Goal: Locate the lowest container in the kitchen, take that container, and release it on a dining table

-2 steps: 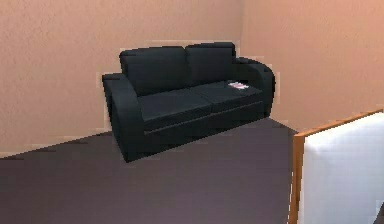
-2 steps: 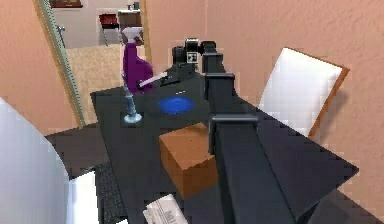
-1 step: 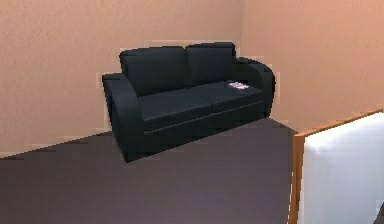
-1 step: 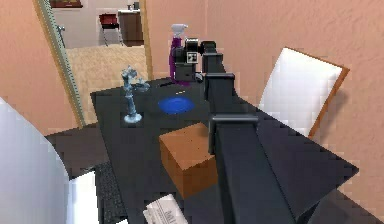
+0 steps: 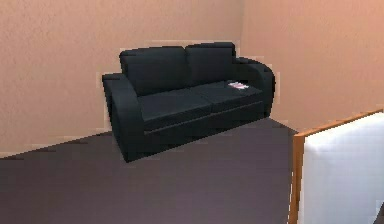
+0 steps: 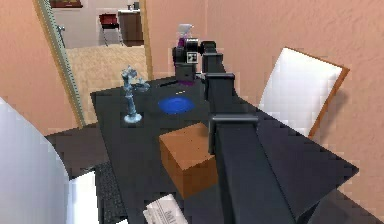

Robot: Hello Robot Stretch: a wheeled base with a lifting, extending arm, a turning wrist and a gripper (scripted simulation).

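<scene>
Cannot tell whether the tool (image 6: 184, 56) holds anything.

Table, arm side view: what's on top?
A brown box, a flat blue disc, a clear glass ornament and a pale flat item at the near edge. The arm covers the strip of table beneath it.

A dark table (image 6: 115, 105) carries a flat blue dish (image 6: 177, 104), an upright clear glass ornament (image 6: 131, 98), a brown box (image 6: 187, 158) and what may be printed paper (image 6: 170, 212). A small pale item (image 5: 238, 87) lies on the black sofa (image 5: 180, 100).
</scene>
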